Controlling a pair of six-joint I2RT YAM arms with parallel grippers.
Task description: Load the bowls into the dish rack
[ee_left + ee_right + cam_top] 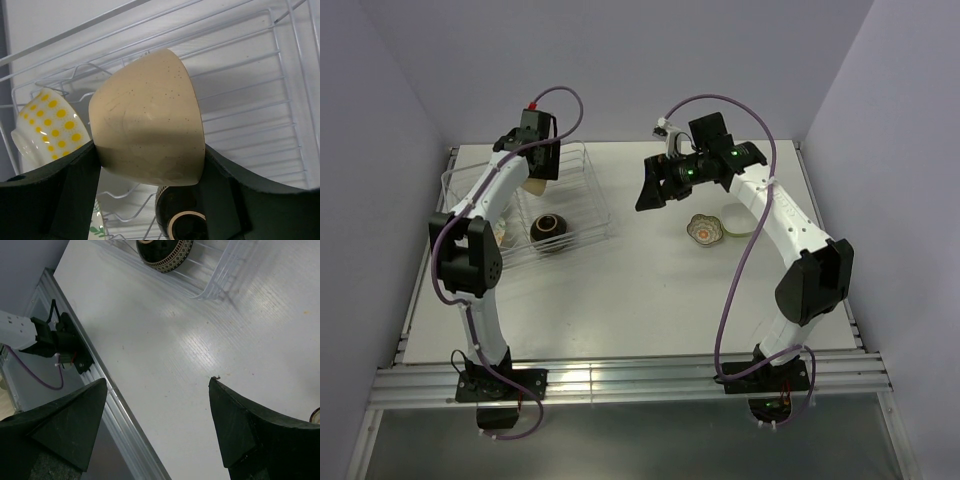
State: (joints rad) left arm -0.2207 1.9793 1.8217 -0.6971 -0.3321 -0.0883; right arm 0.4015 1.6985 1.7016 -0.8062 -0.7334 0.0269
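Clamping the tan bowl [145,120] in my left gripper [150,165] over the dish rack [590,190] at upper left, with the dark brown bowl [549,228] already lying inside, I am hovering my empty right gripper [157,381] spread wide, the scalloped bowl [703,230] waiting outside at centre right.

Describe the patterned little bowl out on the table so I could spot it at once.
On the white table, look right of the wire dish rack, close beside the right arm. A small bowl sits there on the bare tabletop. Unlike the plain pale green bowl beside it, it has a wavy scalloped rim and a patterned inside.
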